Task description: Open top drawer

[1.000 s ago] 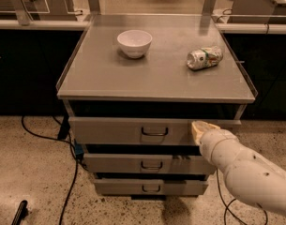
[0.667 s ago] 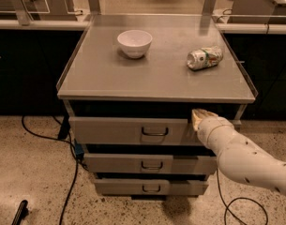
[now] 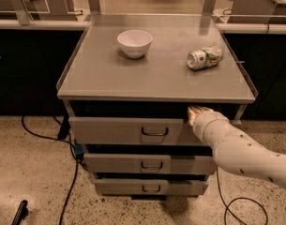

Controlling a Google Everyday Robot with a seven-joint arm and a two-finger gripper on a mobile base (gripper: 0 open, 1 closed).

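Observation:
The top drawer [image 3: 114, 130] is the widest grey metal drawer, right under the tabletop, with a small dark loop handle [image 3: 154, 131] at its centre. A dark gap shows above its front. My white arm comes in from the lower right. My gripper [image 3: 195, 112] is at the drawer's upper right edge, just under the tabletop lip and to the right of the handle. Its tip reaches into the dark gap.
A grey table [image 3: 100, 74] carries a white bowl [image 3: 134, 42] and a crushed can [image 3: 205, 57] lying on its side. Two narrower drawers [image 3: 119, 163] sit below the top one. Black cables [image 3: 74, 172] trail on the speckled floor at left and lower right.
My arm has moved forward and a little left, bringing the gripper from beside the drawer front to its upper right edge. The drawers, bowl and can have not moved.

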